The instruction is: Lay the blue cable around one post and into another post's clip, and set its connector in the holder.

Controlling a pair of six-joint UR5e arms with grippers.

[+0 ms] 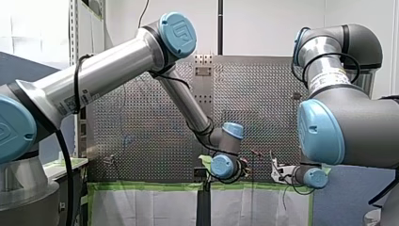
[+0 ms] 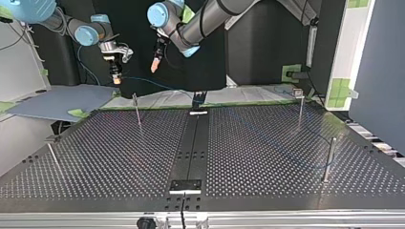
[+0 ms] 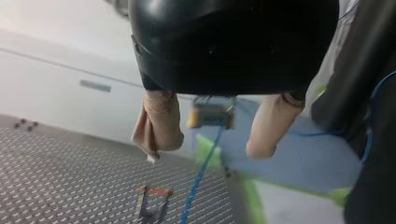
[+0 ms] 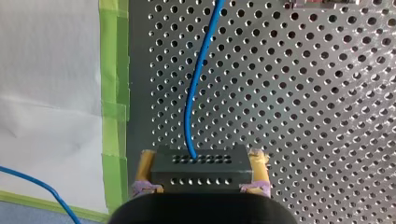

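right gripper (image 4: 201, 158) has its yellow pads pinched on the dark connector (image 4: 196, 179), one pad per short side. That's a firm hold which leaves the cable end free to steer. The connector hangs in the air over the table (image 4: 289, 116) edge on the arms' side, by the green tape (image 4: 114, 93). The blue cable (image 4: 194, 93) leaves the connector's front face and runs out slack over the perforations. It goes round the near right post, though its far run is faint.

left gripper (image 3: 208, 149) hovers just beside, beige-padded fingers (image 3: 161, 126) spread with nothing between them. Looks staged to take the cable below the connector and guide it.

The nearest post (image 2: 137, 109) stands close to that same edge. A small bracket (image 2: 197, 99) at mid-edge may be the holder, can't tell. Routing looks already started.
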